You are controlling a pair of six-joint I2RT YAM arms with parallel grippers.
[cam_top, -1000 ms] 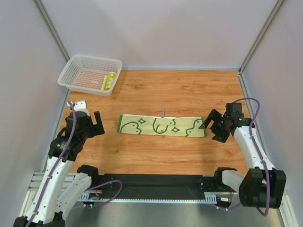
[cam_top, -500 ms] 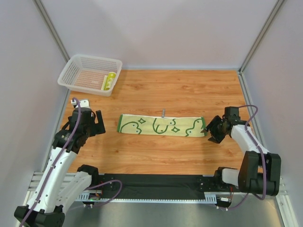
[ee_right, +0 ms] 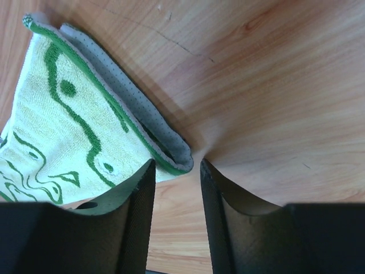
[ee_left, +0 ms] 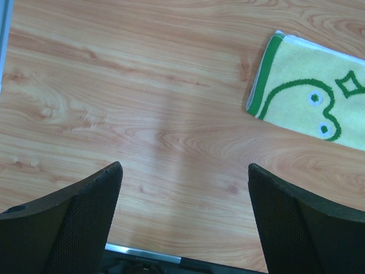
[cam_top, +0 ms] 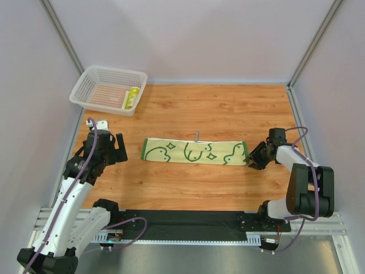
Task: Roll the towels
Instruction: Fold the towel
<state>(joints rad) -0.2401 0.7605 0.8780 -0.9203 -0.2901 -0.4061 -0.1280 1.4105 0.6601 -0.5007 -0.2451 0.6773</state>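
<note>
Right wrist, towel corner [ee_right: 179,152] between half-closed right claw [ee_right: 177,164], grip unclear, left claw [ee_left: 183,166] spread

At the middle of the bench [cam_top: 228,108], a towel [cam_top: 195,152] laid flat, long side running left to right. In the far left corner, a basket [cam_top: 81,87]; inside it, against its right side, a rolled towel [cam_top: 132,97]. Left of the flat towel and apart from it, the left fingers [ee_left: 85,222]. At its right end, the right fingers [ee_right: 134,205], either side of one corner.
</note>
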